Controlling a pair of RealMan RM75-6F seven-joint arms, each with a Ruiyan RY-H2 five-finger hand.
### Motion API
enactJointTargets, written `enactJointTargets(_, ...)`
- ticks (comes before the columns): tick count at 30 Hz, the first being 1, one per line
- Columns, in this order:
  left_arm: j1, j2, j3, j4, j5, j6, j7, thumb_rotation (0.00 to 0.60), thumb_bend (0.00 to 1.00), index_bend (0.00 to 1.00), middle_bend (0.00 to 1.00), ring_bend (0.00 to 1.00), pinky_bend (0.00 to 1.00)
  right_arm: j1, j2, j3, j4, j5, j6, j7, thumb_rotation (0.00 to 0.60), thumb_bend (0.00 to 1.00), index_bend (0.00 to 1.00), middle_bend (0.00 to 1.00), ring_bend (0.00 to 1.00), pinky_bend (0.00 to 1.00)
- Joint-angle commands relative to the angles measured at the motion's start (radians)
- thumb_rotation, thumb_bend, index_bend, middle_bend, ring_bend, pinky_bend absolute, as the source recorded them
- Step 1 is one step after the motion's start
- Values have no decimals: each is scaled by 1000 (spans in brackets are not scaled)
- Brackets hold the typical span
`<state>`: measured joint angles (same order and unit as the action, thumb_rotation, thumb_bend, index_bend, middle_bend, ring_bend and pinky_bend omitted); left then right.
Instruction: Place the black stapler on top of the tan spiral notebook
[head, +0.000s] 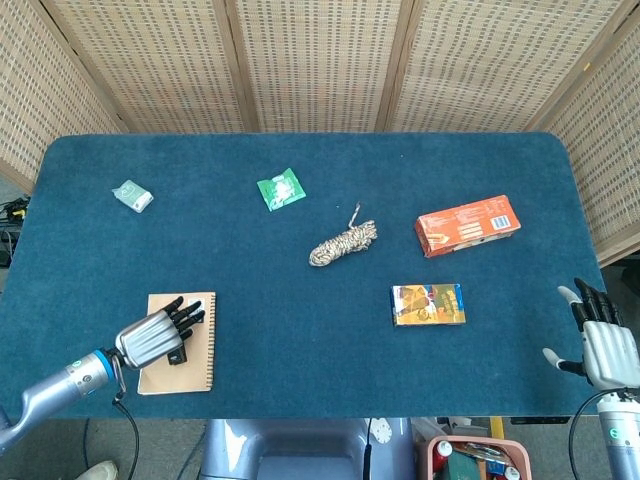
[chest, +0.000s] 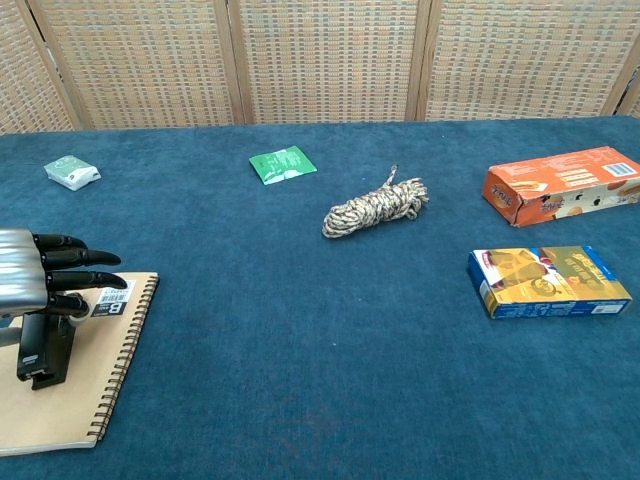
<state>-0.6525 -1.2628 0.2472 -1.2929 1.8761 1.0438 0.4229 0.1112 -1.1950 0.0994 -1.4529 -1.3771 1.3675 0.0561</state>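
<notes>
The tan spiral notebook (head: 202, 362) (chest: 85, 392) lies at the table's front left. On it rests the black stapler (head: 178, 354) (chest: 42, 350), lying flat near the barcode sticker. My left hand (head: 156, 336) (chest: 42, 281) hovers just over the stapler's far end with its fingers stretched out straight and apart, no longer wrapped around it. Whether the thumb still touches the stapler is hidden. My right hand (head: 601, 343) shows only in the head view, beyond the table's right front corner, fingers spread and holding nothing.
A coil of rope (head: 343, 243) (chest: 377, 207) lies mid-table. An orange box (head: 468, 225) (chest: 560, 185) and a yellow-blue box (head: 428, 304) (chest: 548, 281) sit on the right. A green packet (head: 281, 189) (chest: 282, 164) and a pale packet (head: 132, 196) (chest: 72, 172) lie at the back left.
</notes>
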Motion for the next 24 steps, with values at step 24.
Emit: enactJointTargets(24,318,124,-149,-404,-318,425,16,600,151,54,0,0,0,-2,13,-20,-47,-63,38,-52,600,95,93,0,0,0)
